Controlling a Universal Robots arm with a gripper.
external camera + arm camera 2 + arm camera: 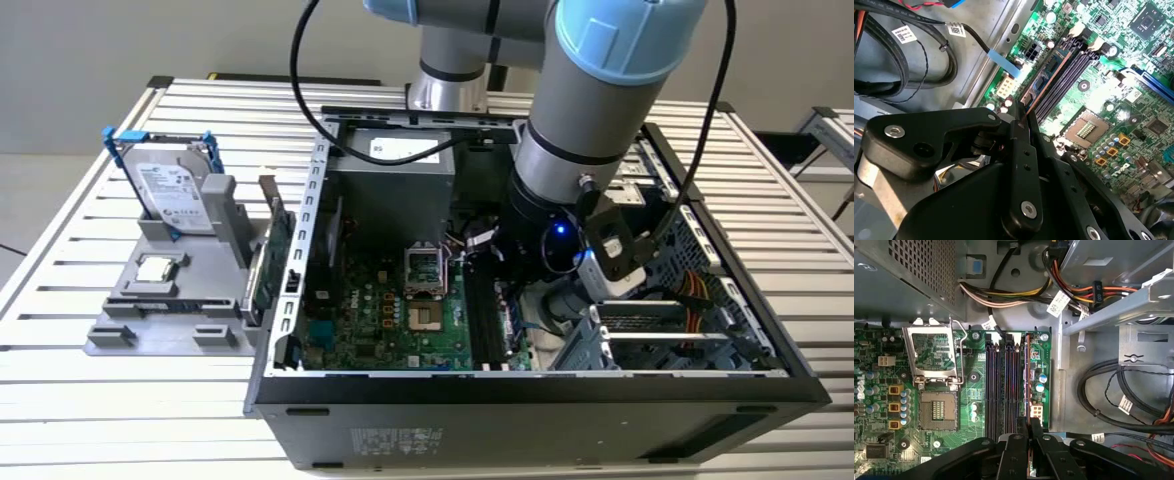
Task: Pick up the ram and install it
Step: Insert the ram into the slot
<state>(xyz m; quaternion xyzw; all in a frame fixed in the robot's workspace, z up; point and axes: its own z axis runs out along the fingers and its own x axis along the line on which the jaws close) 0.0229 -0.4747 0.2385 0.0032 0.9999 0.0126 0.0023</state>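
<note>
Slatted bench, open PC case: jaws clamped on ram over mobo slots.

A silver hard drive stands upright in a grey holder beside the open computer case.

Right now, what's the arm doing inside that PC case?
The arm's gripper is down inside the open computer case, over the motherboard. It is shut on the ram, held edge-on and lined up along the outermost of the memory slots. Whether the stick is fully seated cannot be told. The other slots look empty.
</note>
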